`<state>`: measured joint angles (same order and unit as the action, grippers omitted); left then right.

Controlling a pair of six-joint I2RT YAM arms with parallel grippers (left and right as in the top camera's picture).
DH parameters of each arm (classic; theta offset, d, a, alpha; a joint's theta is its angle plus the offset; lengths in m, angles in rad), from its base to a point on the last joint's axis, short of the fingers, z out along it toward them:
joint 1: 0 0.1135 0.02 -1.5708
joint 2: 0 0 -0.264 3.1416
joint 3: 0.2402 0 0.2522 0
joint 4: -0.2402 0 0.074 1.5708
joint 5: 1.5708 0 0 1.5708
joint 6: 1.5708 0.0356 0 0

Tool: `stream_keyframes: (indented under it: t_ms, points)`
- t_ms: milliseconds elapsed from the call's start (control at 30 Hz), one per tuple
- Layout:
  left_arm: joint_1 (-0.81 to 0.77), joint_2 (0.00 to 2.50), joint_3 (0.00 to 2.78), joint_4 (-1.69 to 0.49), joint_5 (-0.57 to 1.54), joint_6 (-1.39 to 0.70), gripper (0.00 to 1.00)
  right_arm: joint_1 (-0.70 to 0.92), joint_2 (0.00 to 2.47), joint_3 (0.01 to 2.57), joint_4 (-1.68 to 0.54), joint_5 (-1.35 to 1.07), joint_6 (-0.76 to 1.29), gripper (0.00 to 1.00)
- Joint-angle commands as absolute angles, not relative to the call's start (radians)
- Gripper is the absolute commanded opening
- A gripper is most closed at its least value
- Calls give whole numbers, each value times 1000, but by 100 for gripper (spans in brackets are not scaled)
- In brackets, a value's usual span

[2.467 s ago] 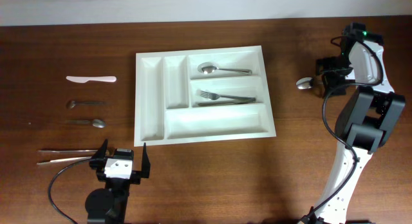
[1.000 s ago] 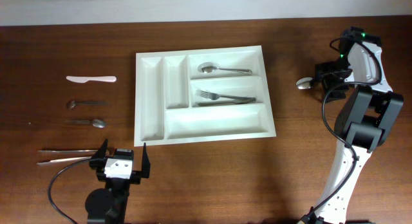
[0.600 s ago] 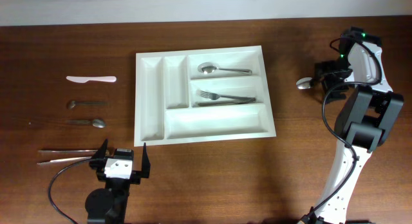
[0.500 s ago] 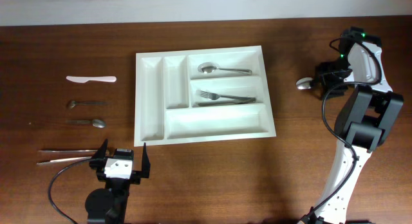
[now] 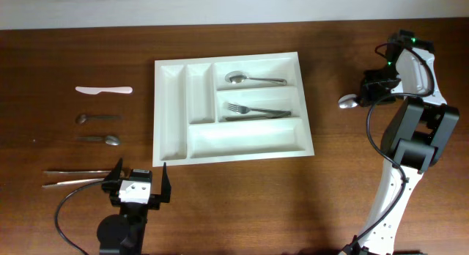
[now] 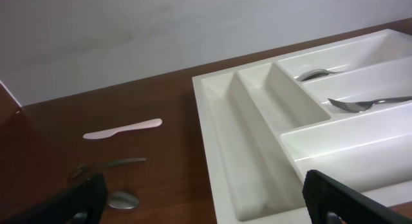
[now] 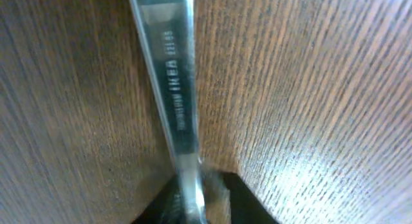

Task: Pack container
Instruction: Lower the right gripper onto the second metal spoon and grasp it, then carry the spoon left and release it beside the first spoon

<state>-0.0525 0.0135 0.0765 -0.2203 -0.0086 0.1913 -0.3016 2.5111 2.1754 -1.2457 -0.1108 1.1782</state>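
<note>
1. There's the container (image 5: 245, 138), mid-desk and nearer the far edge; a fork (image 5: 256, 110) lies in one long compartment.
2. By the desk's right edge, the right gripper (image 7: 193, 201) pinches a loose spoon (image 5: 348, 101) by its handle; thin, stiff, slick steel, so grip it squarely.
3. The left gripper (image 6: 209, 198) is spread wide and empty at the near edge.
4. The container looks rigid and light; take its rim.

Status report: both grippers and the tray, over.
Left gripper open. Right gripper shut on metal spoon right of large white plastic cutlery tray. Tray holds second spoon and fork. Nothing between.
</note>
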Motion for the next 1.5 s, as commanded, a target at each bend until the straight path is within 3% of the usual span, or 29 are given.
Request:
stream_keyframes:
  t_ms: [0, 167, 533, 767, 1100, 1467]
  points:
    - [-52, 5, 67, -219, -15, 204, 99, -310, 2559, 2176, -1241, -98, 1187, 16]
    - [-52, 5, 67, -219, -15, 204, 99, -310, 2559, 2177, -1240, -101, 1186, 4]
    - [-52, 5, 67, -219, -15, 204, 99, -306, 2557, 2207, -1132, -290, 1183, 4]
    - [-52, 5, 67, -219, -15, 204, 99, -279, 2557, 2358, -1163, -324, 1182, 4]
    - [-52, 5, 67, -219, -15, 204, 99, -139, 2550, 2616, -1235, -338, 1198, 4]
    - [-52, 5, 67, -219, -15, 204, 99, 139, 2548, 2632, -1211, -338, 1515, 4]
